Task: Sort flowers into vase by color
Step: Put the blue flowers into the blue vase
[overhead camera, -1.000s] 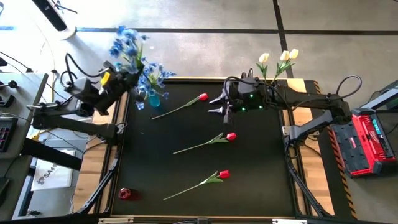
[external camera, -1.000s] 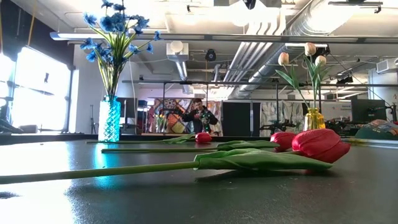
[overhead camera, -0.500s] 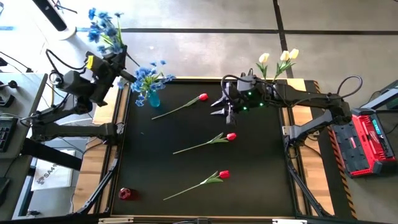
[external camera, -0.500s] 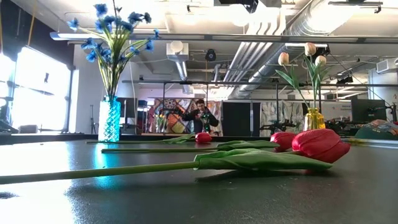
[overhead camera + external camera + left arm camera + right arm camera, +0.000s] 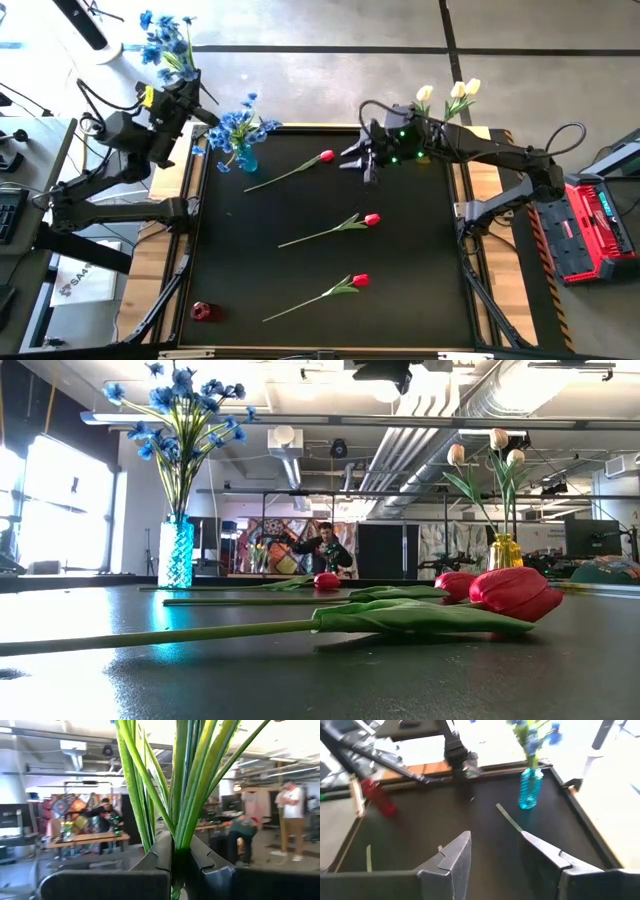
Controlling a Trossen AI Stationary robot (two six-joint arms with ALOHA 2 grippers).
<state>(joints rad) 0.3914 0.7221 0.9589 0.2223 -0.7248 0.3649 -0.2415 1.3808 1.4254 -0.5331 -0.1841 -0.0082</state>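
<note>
The open right gripper [image 5: 352, 160] is nearing the far red tulip [image 5: 327, 156], probably light; its stiff stem suits pinching.

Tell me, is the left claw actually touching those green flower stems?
Touching. In the left wrist view, the left gripper is closed around the bundle of green stems, its fingers pressed against them on both sides.
</note>
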